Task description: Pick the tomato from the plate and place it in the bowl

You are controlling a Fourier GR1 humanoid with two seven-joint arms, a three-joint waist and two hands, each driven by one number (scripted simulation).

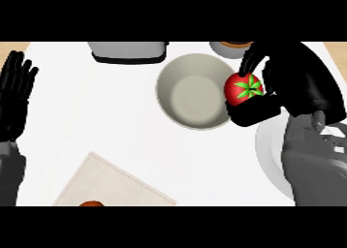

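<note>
Left hand (12, 92), 9 o'clock edge: fingers straight, up, resting. Bowl (183, 104) at centre. Right hand (291, 77), 2 o'clock: thumb and fingers curled round tomato (242, 89), which is over the bowl's 3 o'clock rim. Plate (268, 150) at 4 o'clock, mostly under the forearm. Judged: tomato light, smooth, slightly soft, slippery; hold across its widest part.

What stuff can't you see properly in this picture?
- Plate: the right hand and its forearm cover most of it.
- Tomato: the fingers curl round it, hiding part.
- Orange thing on the napkin: cut off by the lower edge.
- Grey appliance: cut off at the top.
</note>
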